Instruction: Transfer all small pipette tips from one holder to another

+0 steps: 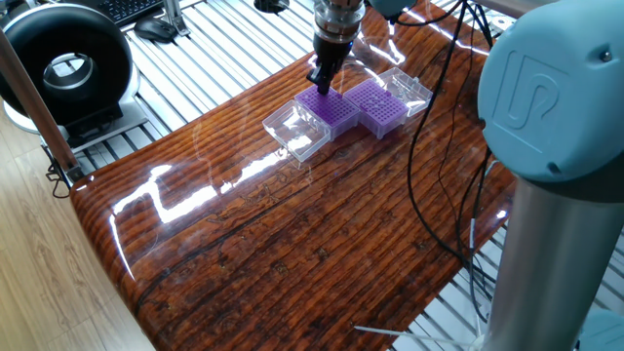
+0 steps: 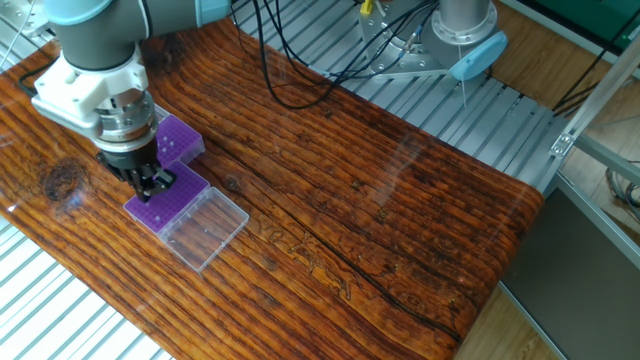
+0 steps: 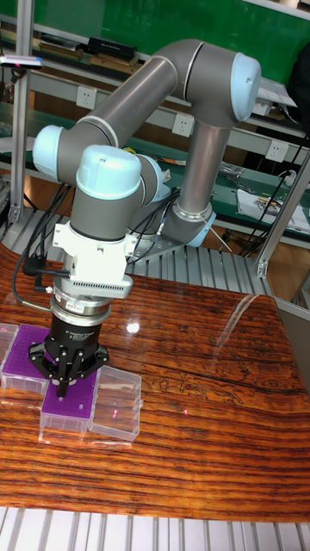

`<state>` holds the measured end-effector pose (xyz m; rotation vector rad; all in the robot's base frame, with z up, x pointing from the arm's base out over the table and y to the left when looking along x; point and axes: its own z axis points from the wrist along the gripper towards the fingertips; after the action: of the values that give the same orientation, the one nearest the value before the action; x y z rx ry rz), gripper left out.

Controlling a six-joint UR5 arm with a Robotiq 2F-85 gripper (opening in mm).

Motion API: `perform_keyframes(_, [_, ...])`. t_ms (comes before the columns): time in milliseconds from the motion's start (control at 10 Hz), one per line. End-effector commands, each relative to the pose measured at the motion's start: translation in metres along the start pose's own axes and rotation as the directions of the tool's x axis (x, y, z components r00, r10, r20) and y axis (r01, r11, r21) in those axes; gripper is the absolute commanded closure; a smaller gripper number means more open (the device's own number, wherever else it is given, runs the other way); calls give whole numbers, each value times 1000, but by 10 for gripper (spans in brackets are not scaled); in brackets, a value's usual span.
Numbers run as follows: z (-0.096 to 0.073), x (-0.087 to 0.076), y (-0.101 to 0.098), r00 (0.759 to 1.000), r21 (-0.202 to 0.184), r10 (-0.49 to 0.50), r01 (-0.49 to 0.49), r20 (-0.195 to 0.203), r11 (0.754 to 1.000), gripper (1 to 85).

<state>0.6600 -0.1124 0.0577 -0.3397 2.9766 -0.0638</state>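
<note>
The fingers [image 3: 65,389] pointed straight down, drawn together above a purple rack [image 3: 71,402]; any tip between them was too small to see. Bare table [image 2: 400,200] lay beyond.

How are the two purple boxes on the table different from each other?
The purple rack under the gripper has the fingers right above it, while the other purple rack is mostly hidden behind the arm in the other fixed view. The first rack lies nearer the table edge; the second sits farther in. Both are purple grids with a clear lid folded open beside them.
</note>
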Motion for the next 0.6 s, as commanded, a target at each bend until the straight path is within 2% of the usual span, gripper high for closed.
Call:
perform_keyframes(0, [-9,0,1,1000,-6,23,-23,7,1000,847])
perform_keyframes(300, [-16,1,0,999,-5,36,-36,11,999,847])
perform_keyframes(400, [-15,5,5,1000,-25,30,-30,-4,999,847])
perform_keyframes(500, [-14,9,11,1000,-44,13,-14,-23,999,783])
